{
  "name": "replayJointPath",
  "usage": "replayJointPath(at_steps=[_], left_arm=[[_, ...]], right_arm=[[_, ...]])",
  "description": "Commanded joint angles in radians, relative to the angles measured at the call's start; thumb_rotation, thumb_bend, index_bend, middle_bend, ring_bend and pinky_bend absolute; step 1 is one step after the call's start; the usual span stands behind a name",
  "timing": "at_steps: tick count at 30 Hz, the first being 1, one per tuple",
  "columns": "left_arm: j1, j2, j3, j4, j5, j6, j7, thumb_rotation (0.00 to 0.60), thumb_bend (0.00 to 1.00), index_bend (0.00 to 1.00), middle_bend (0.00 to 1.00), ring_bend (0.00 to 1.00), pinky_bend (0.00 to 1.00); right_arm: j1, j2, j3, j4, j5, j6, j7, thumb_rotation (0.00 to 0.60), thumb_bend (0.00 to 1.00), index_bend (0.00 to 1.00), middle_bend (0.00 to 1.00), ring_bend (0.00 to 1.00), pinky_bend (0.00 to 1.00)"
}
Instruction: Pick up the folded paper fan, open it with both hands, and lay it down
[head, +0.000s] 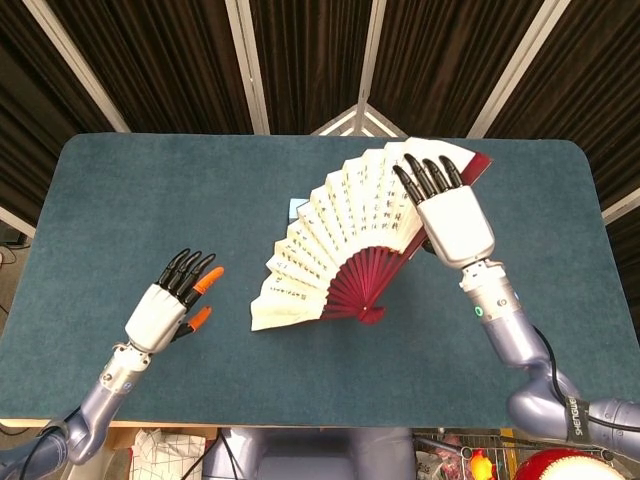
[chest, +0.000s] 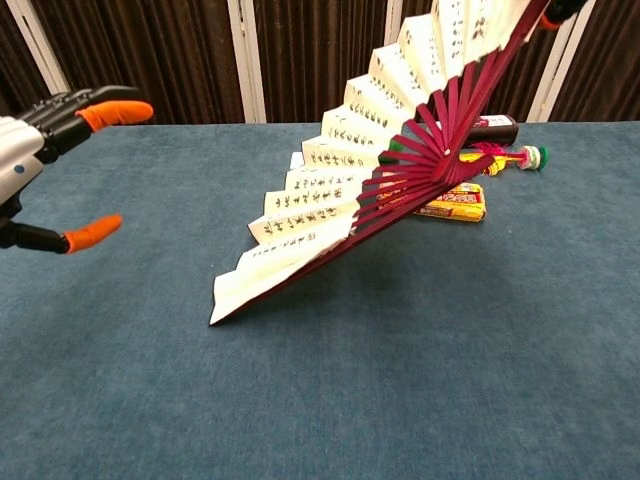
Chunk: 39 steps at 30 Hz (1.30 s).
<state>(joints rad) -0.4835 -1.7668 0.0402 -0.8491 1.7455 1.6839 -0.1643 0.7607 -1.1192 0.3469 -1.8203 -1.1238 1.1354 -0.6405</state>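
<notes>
Lifting step: right robot hand (head: 455, 222) grips the opened white paper fan with red ribs (head: 345, 240), tilted; left robot hand (head: 165, 308) open, empty. Next: lower flat onto the table (head: 150, 210).

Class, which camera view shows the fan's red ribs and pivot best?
The chest view: the paper fan tilts up, exposing its red ribs from below. The head view shows mainly the written face, with the right hand covering its upper edge.

Dark teal, felt-like surface (head: 150, 190) with rounded corners, sitting in front of dark brown pleated curtains (head: 160, 60) split by pale vertical strips (head: 246, 65). Lighting's even, with soft shadows.
</notes>
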Motion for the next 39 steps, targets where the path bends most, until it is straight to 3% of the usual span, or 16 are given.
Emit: replayJointPath(at_steps=[1,5,15,25,35,39], left_arm=[[0.024,0.004,0.021,-0.001,0.005,0.0,-0.002,0.6,0.48,0.11,0.0,0.0,0.05],[0.059,-0.004,0.041,0.012,0.006,0.011,-0.027,0.6,0.48,0.11,0.0,0.0,0.05],[0.087,-0.044,0.058,0.079,0.01,-0.008,-0.068,0.6,0.48,0.11,0.0,0.0,0.04],[0.087,-0.044,0.053,0.081,0.015,-0.012,-0.074,0.6,0.48,0.11,0.0,0.0,0.04],[0.09,-0.04,0.045,0.072,0.016,-0.012,-0.076,0.6,0.48,0.11,0.0,0.0,0.04],[0.091,-0.04,0.045,0.07,0.02,-0.011,-0.073,0.6,0.48,0.11,0.0,0.0,0.04]], right_arm=[[0.026,0.033,0.023,-0.02,0.035,-0.001,-0.049,0.6,0.32,0.08,0.08,0.13,0.12],[0.038,0.055,0.06,-0.052,0.076,0.009,-0.027,0.6,0.32,0.08,0.08,0.14,0.12],[0.053,0.078,0.184,-0.12,0.3,-0.002,0.187,0.6,0.32,0.08,0.08,0.16,0.14],[0.037,0.007,0.282,-0.111,0.372,0.092,0.434,0.6,0.32,0.08,0.08,0.17,0.14],[0.013,0.0,0.252,-0.083,0.285,0.121,0.486,0.6,0.32,0.08,0.06,0.16,0.14],[0.026,0.006,0.188,-0.071,0.22,0.121,0.385,0.6,0.32,0.08,0.05,0.13,0.14]])
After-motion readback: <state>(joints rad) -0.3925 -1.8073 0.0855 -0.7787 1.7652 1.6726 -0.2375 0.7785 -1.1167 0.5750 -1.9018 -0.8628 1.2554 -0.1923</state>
